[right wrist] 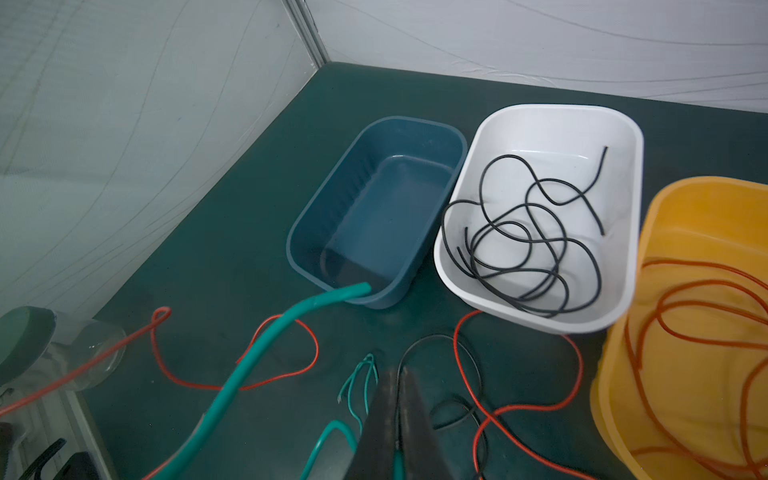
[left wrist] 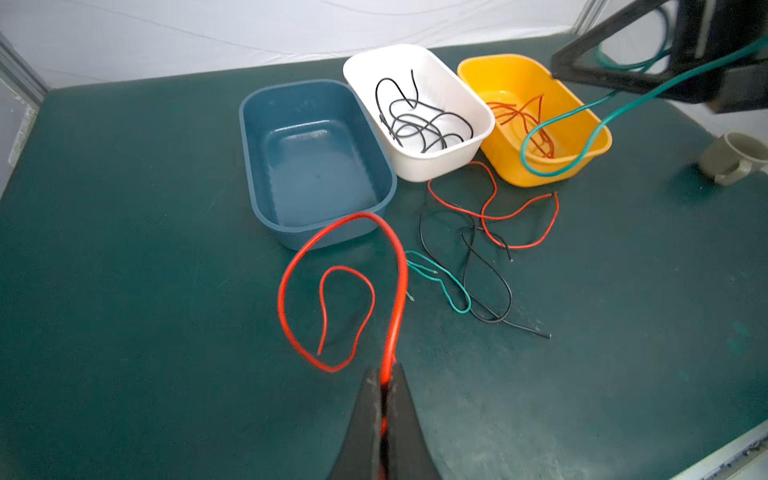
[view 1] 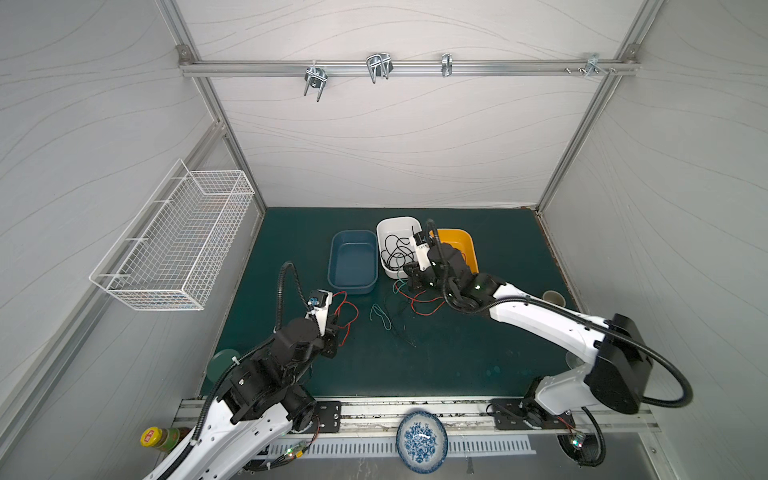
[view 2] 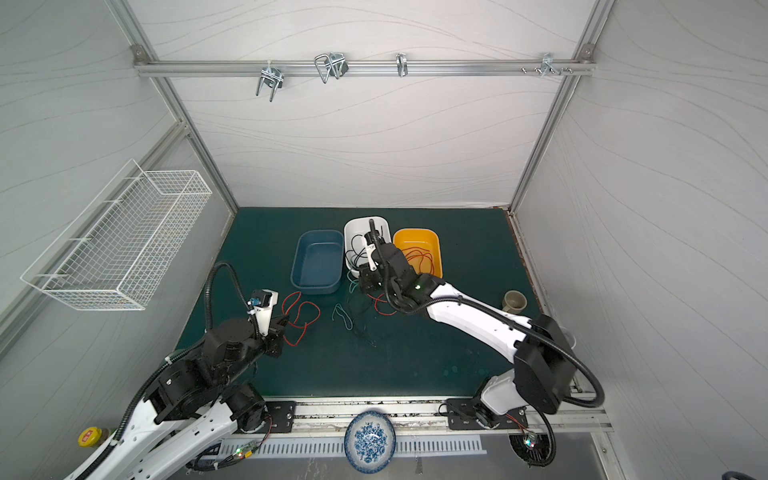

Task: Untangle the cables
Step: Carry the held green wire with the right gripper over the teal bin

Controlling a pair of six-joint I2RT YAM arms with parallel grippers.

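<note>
Left of centre in both top views, my left hand [view 1: 337, 326] sits low over the tabletop [view 1: 291, 232]. The left wrist view shows it pressed together on a red cable [left wrist: 360, 216], which curls away in a wide loop toward the blue bin [left wrist: 249, 158].

Nearer the middle of the top views, my right hand [right wrist: 400, 374] hangs just in front of the white bin [view 1: 381, 232]. Its jaws are closed, pinching a teal-green cable [right wrist: 266, 345] that droops in a loop in front of the yellow bin [left wrist: 511, 174].

Between the two hands, three loose cables lie on the tabletop. A second red cable [left wrist: 515, 248] is crossed by a black cable [left wrist: 510, 293], and a short teal cable [left wrist: 461, 291] touches the black one at its bend.

Black cables [left wrist: 409, 124] are coiled inside the white bin, and more red cables [view 2: 422, 259] lie in the yellow bin. A mug [view 2: 514, 301] stands near the right edge of the tabletop, well apart from everything I am holding.
</note>
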